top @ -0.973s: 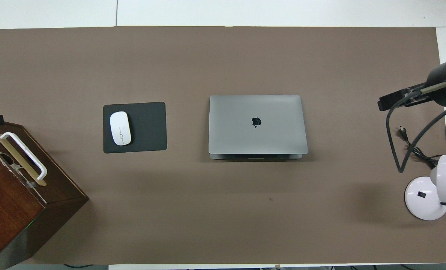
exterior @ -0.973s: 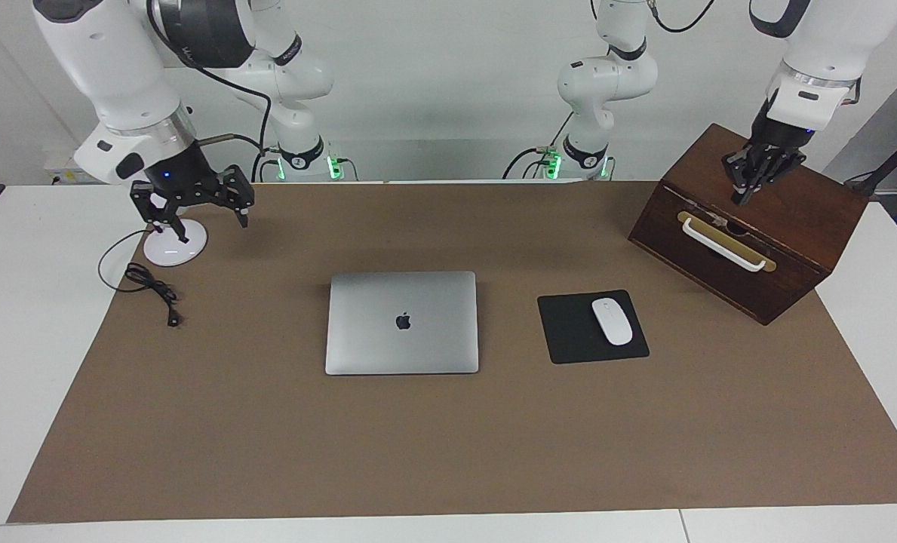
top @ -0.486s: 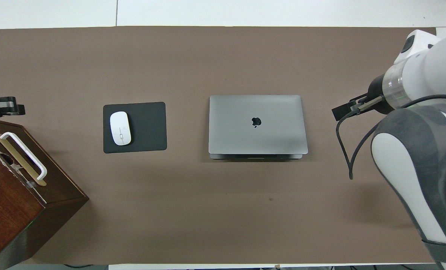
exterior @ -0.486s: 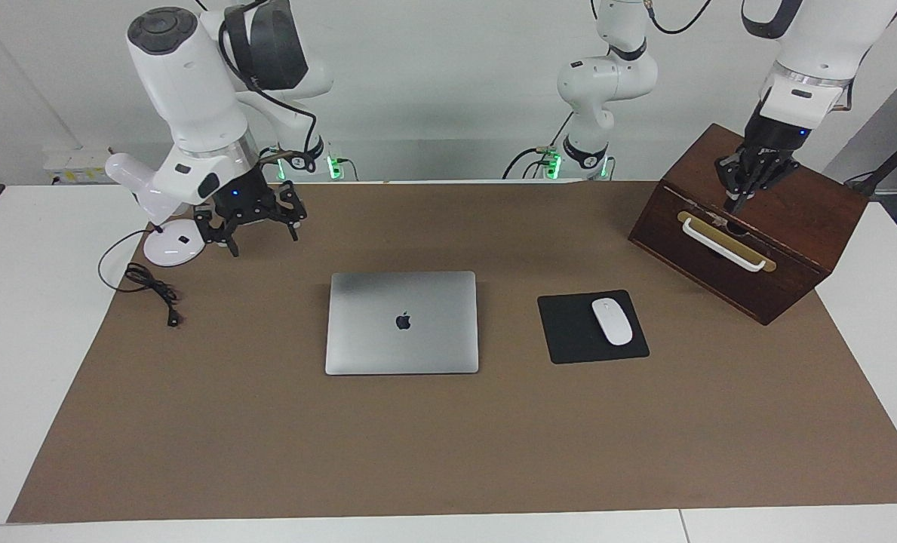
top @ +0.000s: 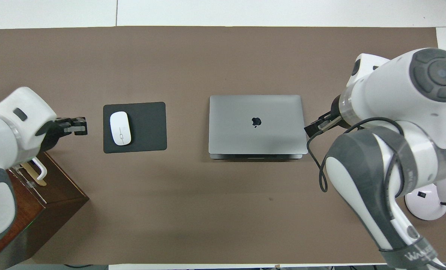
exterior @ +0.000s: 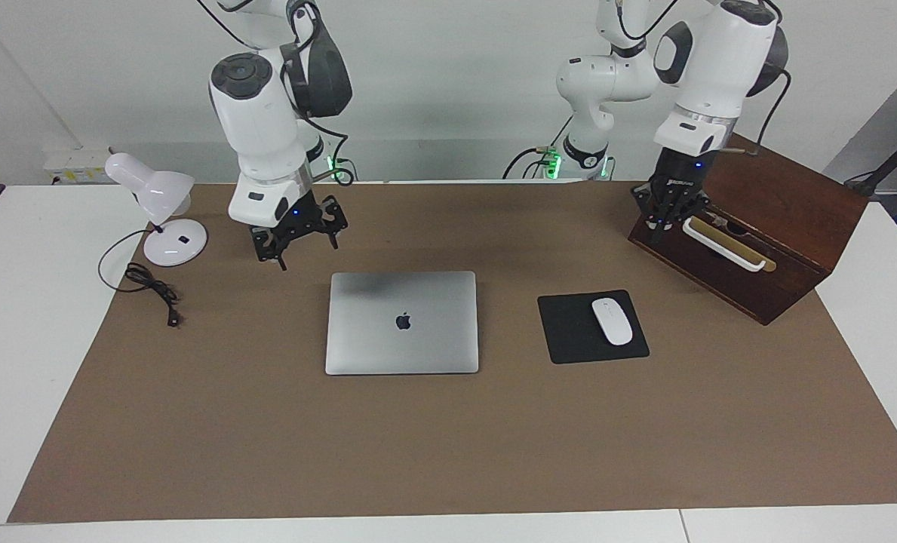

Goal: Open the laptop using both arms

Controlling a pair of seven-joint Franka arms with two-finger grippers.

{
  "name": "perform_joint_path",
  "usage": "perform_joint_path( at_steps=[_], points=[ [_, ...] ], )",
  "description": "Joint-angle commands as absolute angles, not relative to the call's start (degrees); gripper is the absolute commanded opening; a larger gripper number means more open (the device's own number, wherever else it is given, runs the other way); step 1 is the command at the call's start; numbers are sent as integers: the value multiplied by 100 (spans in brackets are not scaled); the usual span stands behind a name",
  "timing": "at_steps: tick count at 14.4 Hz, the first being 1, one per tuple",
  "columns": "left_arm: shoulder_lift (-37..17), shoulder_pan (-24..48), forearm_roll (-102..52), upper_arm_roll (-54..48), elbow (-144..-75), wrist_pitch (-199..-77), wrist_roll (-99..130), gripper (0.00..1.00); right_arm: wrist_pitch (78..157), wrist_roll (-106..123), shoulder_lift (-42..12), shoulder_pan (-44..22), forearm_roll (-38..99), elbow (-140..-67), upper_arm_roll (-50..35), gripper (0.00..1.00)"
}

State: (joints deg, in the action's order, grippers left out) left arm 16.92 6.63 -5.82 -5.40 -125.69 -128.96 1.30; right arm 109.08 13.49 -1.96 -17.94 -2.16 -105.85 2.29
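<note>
While hovering over the mat beside the closed laptop (exterior: 402, 323), right gripper (exterior: 303, 245) empty, fingers spread. Left gripper (exterior: 664, 220) pinched shut, empty, at the wooden box (exterior: 787, 241). Apple logo on lid mid-table, upright toward the facing camera; "WANDELBOTS"-like lettering unreadable.

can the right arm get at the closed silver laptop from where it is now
Probably yes. The right gripper hangs open over bare brown mat beside the thin silver-grey laptop, with nothing between them. The white desk lamp stands clear.
</note>
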Motion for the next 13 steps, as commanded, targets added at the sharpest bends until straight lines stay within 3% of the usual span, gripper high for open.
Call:
perform_joint_path(
  at_steps=[1, 9, 13],
  points=[
    [2197, 1167, -686, -448, -13550, -13822, 9, 0, 11092, 1468, 9, -2117, -606, -11030, 237, 100],
    [2092, 2196, -685, -439, -14817, -16072, -79, 0, 11899, 1459, 158, -2592, -1106, -12207, 237, 100],
    [1602, 2723, -677, -439, -15450, -17601, -132, 0, 12532, 1441, 167, -2716, -1529, -12787, 237, 100]
  ],
)
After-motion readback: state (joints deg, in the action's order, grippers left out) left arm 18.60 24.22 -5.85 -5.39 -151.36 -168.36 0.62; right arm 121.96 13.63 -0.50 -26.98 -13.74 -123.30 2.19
